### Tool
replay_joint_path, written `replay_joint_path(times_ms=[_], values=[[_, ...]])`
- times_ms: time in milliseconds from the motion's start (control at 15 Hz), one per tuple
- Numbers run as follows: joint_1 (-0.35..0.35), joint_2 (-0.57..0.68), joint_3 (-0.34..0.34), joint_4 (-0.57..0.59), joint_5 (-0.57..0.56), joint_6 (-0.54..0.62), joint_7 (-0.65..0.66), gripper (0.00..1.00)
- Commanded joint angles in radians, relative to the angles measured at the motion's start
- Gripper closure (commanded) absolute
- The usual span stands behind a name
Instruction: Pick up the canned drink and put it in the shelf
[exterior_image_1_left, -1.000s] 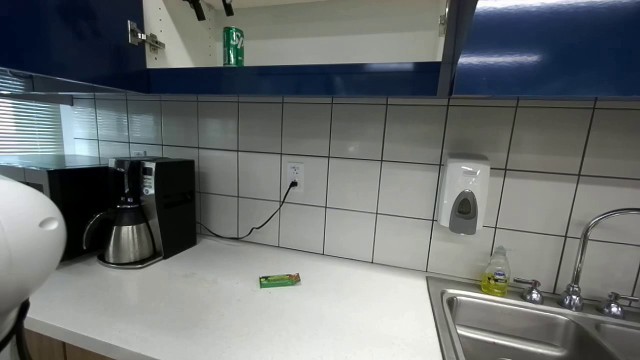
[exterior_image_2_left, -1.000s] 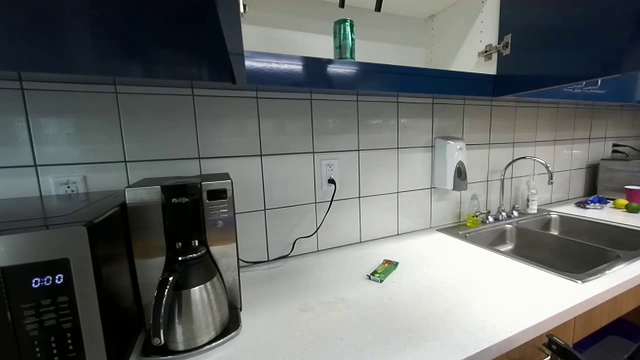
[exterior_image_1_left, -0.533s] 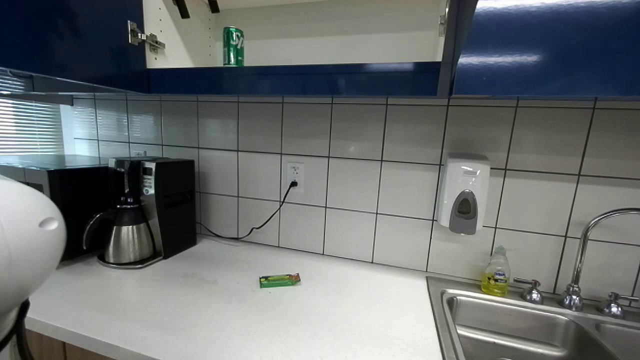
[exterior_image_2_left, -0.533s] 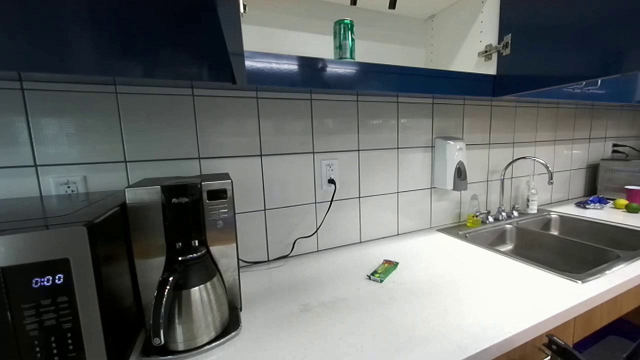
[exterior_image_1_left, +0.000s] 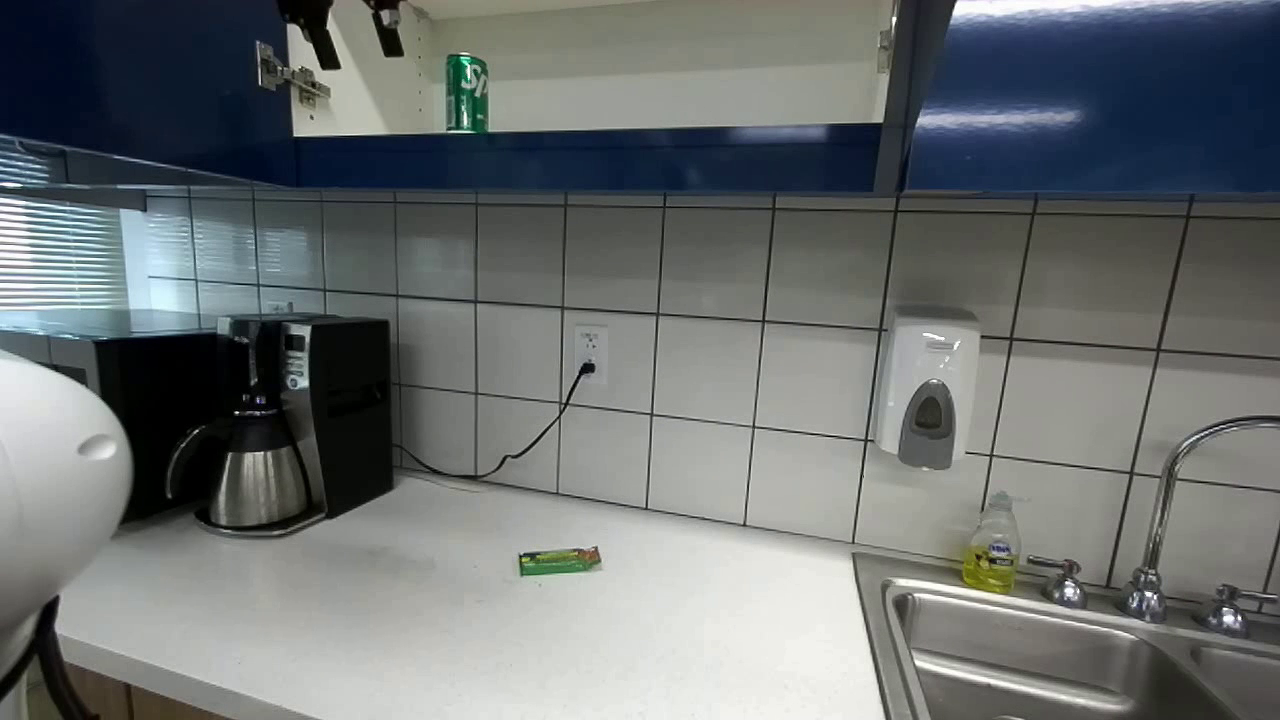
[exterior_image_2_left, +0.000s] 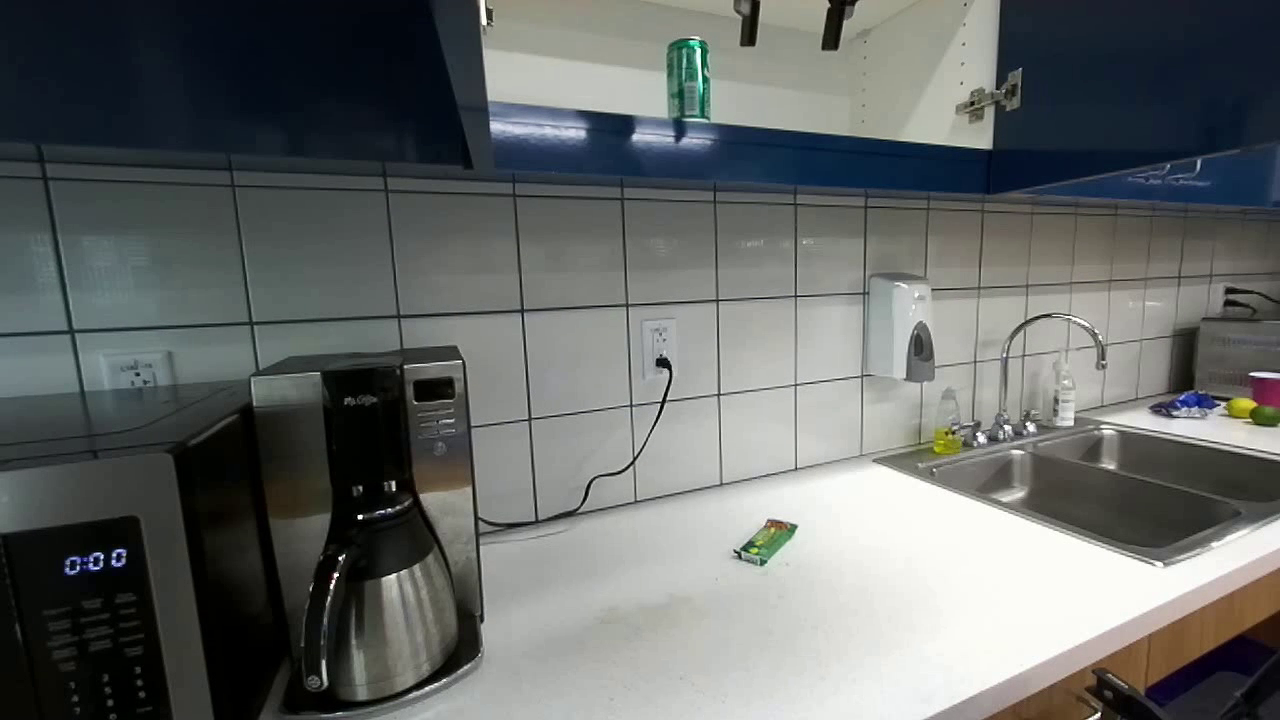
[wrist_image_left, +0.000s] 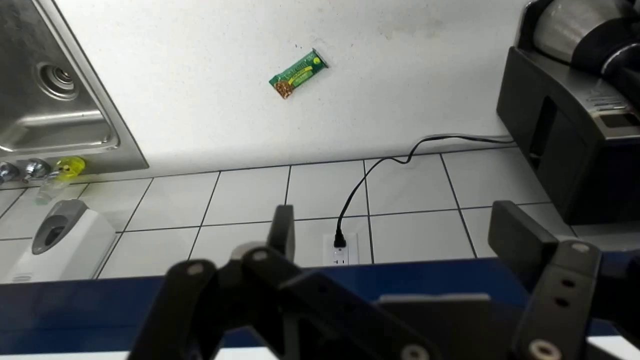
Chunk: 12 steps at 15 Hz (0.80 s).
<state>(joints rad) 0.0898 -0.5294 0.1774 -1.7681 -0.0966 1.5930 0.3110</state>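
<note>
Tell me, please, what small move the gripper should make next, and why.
I would probably back the gripper gently away from the shelf, jaws open, without swinging toward the canned drink. In both exterior views the canned drink already stands upright inside the shelf, apart from the gripper, and the wrist view shows nothing held between the open jaws.

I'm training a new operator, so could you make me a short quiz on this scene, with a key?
1. True or false: the can stands upright in the shelf.
2. Choose one. The gripper is: (a) shut on the can; (b) open, apart from the can; (c) shut and empty.
3. Fill the blank: the packet lies on the counter between the coffee maker and the ... (one word).

Key: 1. true; 2. b; 3. sink.
</note>
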Motion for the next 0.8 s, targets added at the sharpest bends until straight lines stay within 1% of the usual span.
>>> replay_joint_path(times_ms=[0,400,733], values=[[0.004,-0.106,-0.014,-0.175,0.033,0.086,-0.032,0.0],[0.006,-0.146,-0.024,-0.388,0.046,0.255,-0.078,0.0],[0.006,-0.126,-0.032,-0.501,0.058,0.343,-0.107,0.0]])
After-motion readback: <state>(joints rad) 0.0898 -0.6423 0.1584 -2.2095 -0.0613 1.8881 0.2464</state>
